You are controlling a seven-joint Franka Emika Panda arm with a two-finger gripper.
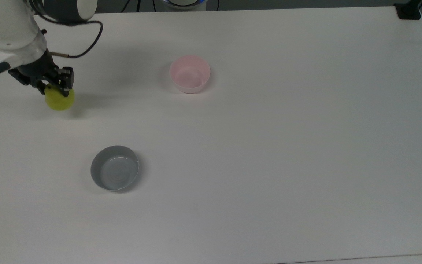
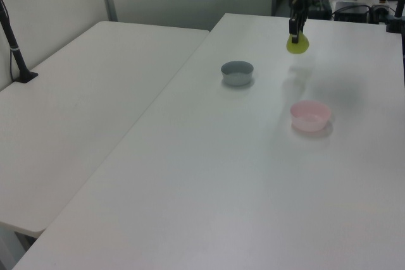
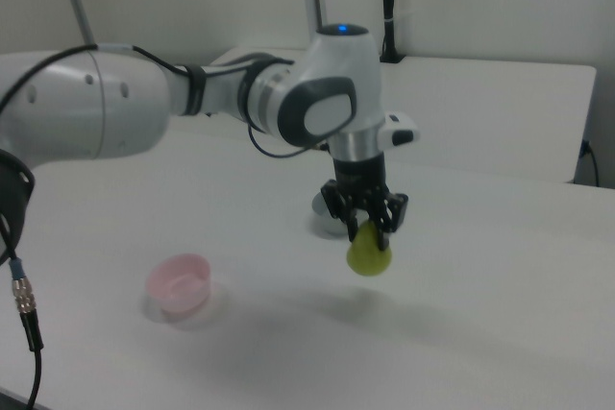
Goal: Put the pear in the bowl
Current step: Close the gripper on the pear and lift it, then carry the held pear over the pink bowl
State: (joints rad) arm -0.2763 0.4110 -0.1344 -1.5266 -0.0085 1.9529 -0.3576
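The yellow-green pear [image 1: 59, 99] [image 2: 297, 43] [image 3: 369, 253] hangs above the white table, held at its top by my gripper [image 1: 51, 89] [image 2: 294, 30] [image 3: 367, 228], which is shut on it. In the right view the pear is clearly off the tabletop, with its shadow beneath. The pale pink bowl [image 1: 189, 73] [image 2: 311, 116] [image 3: 179, 284] stands empty on the table, well to the top view's right of the pear.
A grey bowl [image 1: 114, 167] [image 2: 237, 72] stands empty on the table, toward the top view's lower side from the pear. A second table [image 2: 76, 105] adjoins on the left view's left. A dark clamp [image 1: 408, 10] sits at the top view's far right corner.
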